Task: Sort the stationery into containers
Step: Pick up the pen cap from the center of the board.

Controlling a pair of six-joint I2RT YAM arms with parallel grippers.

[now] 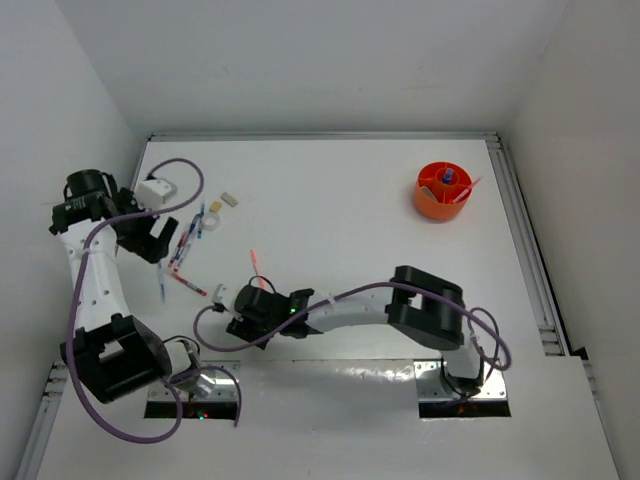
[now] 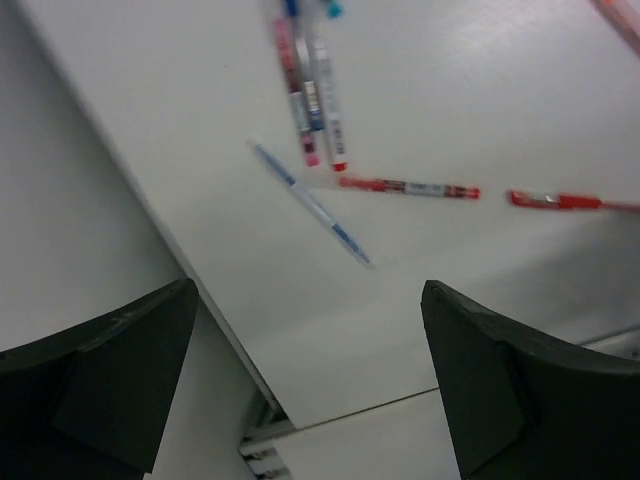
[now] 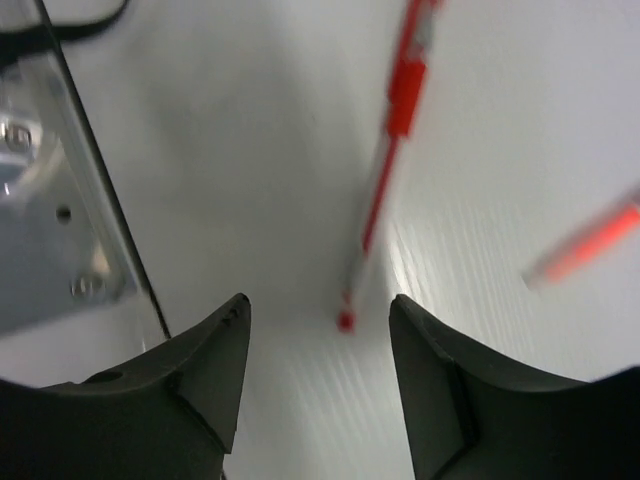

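Overhead view of a white desk [image 1: 350,230]. An orange tub [image 1: 443,192] sat at the far right, well apart from the loose stationery. A pink pen and a blue-topped item stood in its compartments.

The other pens lay in a loose cluster [image 1: 185,245] at the far left, with a tiny beige block [image 1: 228,200] just beyond them. The right arm reached across the desk toward that side, probably because the unsorted items were there.

The right jaws were moderately spread and empty, low over the desk. The tip of a red pen [image 3: 385,180] lay between them, apparently lined up for a pinch. A blurred pink pen [image 3: 585,245] lay off to one side.

The left jaws stood wide and empty, raised above a blue-and-white pen [image 2: 310,205] near the desk's edge. They were moving quickly.
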